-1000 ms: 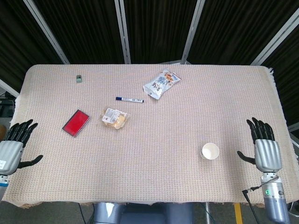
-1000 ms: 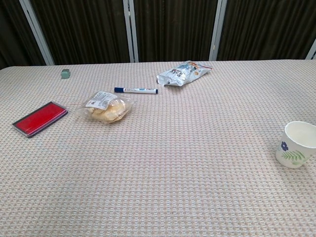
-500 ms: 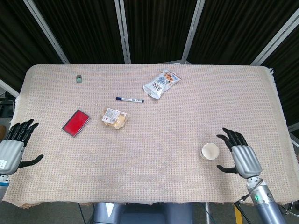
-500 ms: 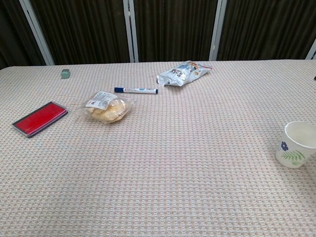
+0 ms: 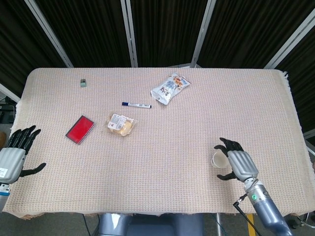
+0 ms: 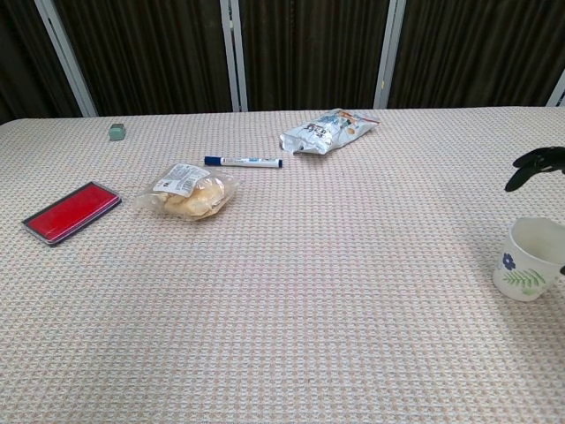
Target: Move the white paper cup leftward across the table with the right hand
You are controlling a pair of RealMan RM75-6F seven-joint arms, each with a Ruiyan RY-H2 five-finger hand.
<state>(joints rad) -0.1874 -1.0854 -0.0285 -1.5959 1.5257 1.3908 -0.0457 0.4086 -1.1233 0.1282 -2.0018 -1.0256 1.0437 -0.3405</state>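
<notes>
The white paper cup (image 5: 217,159) with a blue flower print stands upright near the table's front right; the chest view shows the cup (image 6: 528,259) at the right edge. My right hand (image 5: 236,163) is right beside it on its right, fingers spread and curving over the rim, thumb toward the front; I cannot tell whether they touch it. In the chest view only dark fingertips (image 6: 535,163) show, above and behind the cup. My left hand (image 5: 13,156) hovers open and empty above the table's left front edge.
On the left half lie a red flat case (image 5: 80,129), a clear bag of snacks (image 5: 121,124), a blue-capped marker (image 5: 136,104), a white snack pouch (image 5: 170,88) and a small grey-green block (image 5: 83,82). The woven cloth (image 5: 162,162) between cup and clear bag is bare.
My right hand has moved left across the table, from well right of the cup to right against it, its fingers now over the rim. The cup and left hand have not moved.
</notes>
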